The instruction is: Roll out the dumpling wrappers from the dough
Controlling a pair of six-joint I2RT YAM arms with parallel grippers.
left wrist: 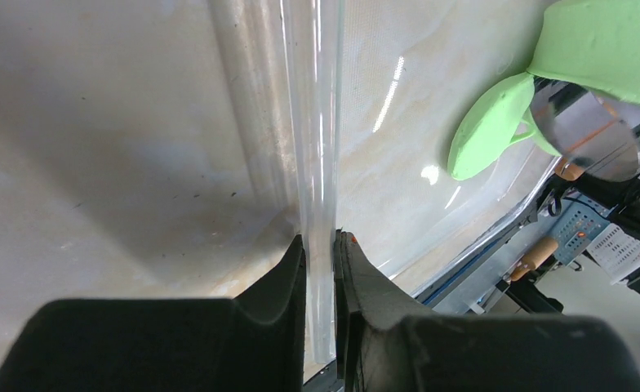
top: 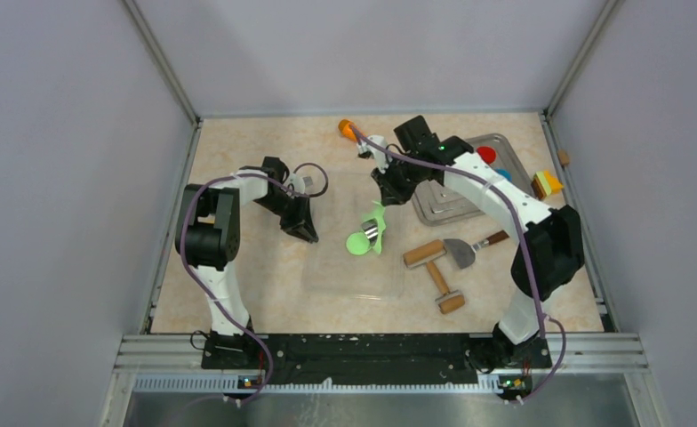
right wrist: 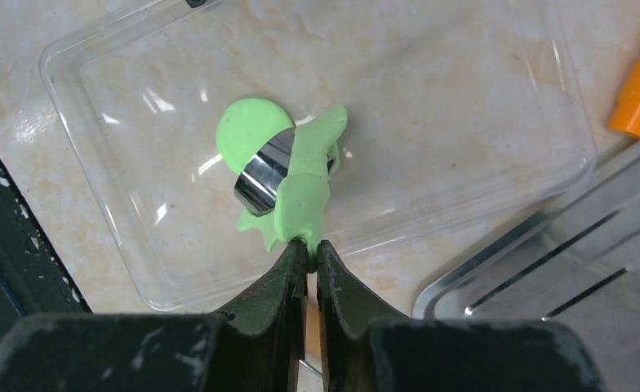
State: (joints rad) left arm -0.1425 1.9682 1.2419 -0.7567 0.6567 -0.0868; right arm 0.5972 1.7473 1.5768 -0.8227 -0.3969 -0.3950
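Note:
My right gripper is shut on the end of a thin strip of light lime-green dough, holding it over the clear plastic tray. A shiny metal ring cutter sticks in the dough. A round light green wrapper sits against the cutter, low over the tray. My left gripper is shut on the tray's left rim. The left wrist view also shows the dough, wrapper and cutter.
A wooden tool with a roller at each end and a metal scraper lie right of the clear tray. A metal tray at the back right holds red and blue discs. An orange object lies at the back.

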